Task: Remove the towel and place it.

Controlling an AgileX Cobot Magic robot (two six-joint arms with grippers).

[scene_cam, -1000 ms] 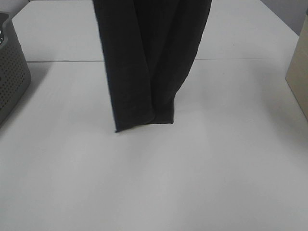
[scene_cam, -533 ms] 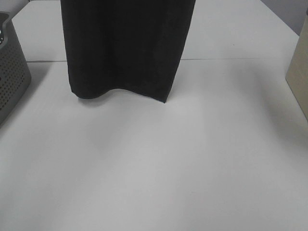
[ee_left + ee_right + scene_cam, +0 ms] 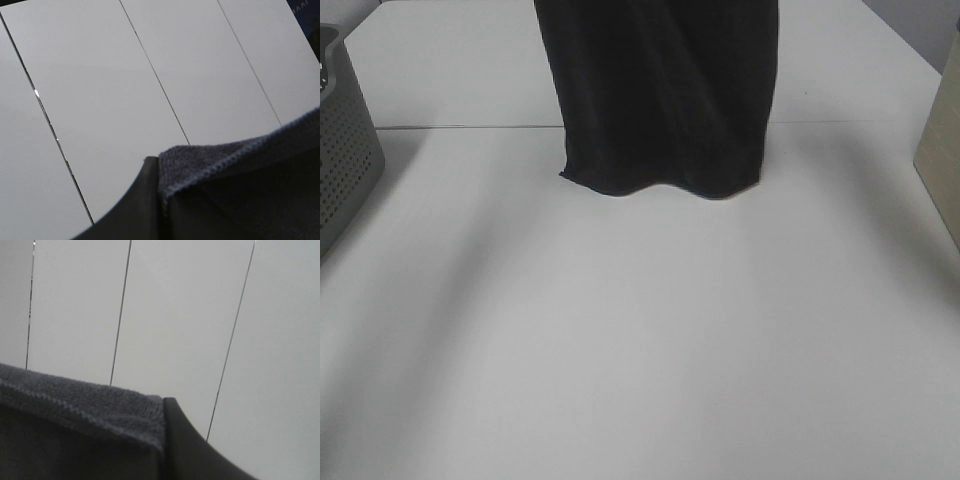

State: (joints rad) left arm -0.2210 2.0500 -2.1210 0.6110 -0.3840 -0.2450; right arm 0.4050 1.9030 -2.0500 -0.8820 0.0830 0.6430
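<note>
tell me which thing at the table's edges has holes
The grey basket at the left edge: its wall is dotted with holes, while the beige object at the right shows a plain side.

Exterior high: towel cut off at top edge, its hold out of view. Basket cropped at left edge. Beige object cropped at right, unidentifiable. Wrist views: left tool and right tool each show one finger only, the other hidden behind cloth.
</note>
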